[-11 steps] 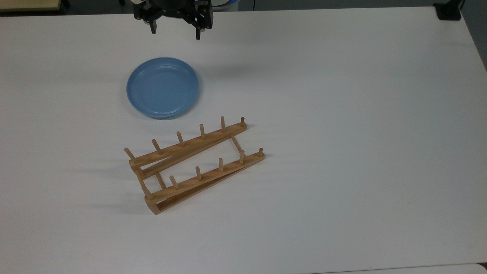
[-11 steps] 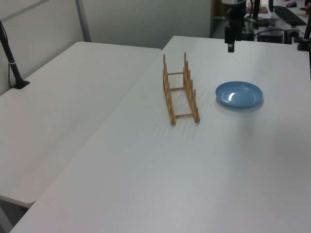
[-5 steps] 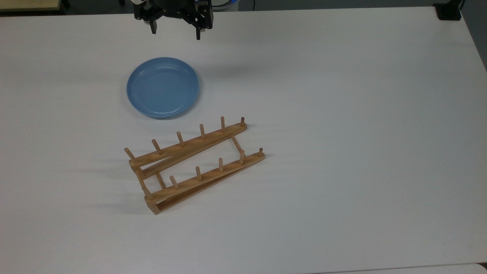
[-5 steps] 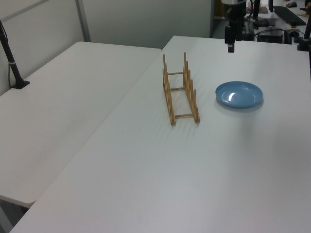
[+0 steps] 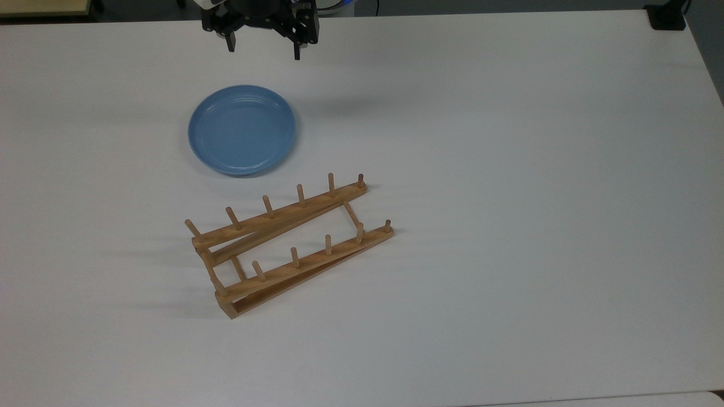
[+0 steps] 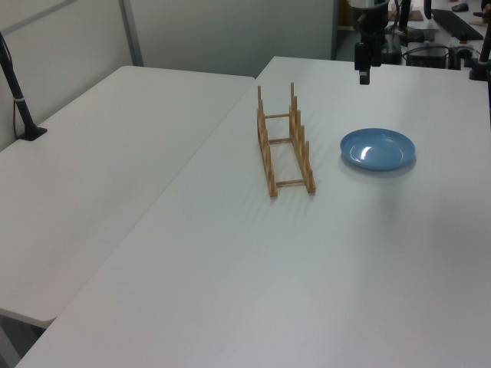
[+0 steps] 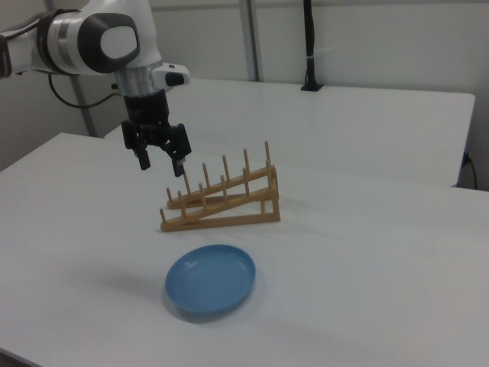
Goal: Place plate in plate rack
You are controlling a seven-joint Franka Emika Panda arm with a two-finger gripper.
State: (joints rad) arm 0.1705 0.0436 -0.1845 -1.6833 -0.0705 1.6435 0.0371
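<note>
A round light-blue plate (image 5: 242,129) (image 6: 377,149) (image 7: 211,279) lies flat on the white table. The light-brown wooden plate rack (image 5: 289,244) (image 6: 285,143) (image 7: 221,199) stands below it in the top view, slanted, with upright pegs on two rails. My gripper (image 5: 263,52) (image 6: 364,77) (image 7: 160,164) hangs in the air above the table, near the top view's upper edge, beyond the plate and apart from it. Its two black fingers are spread wide and hold nothing.
The white table (image 5: 509,169) stretches wide to the top view's right. A second white table (image 6: 100,169) adjoins it, bearing a black post (image 6: 19,100) (image 7: 309,46). Cables and equipment (image 6: 430,31) sit behind the arm.
The gripper has hardly moved. Plate and rack have not moved.
</note>
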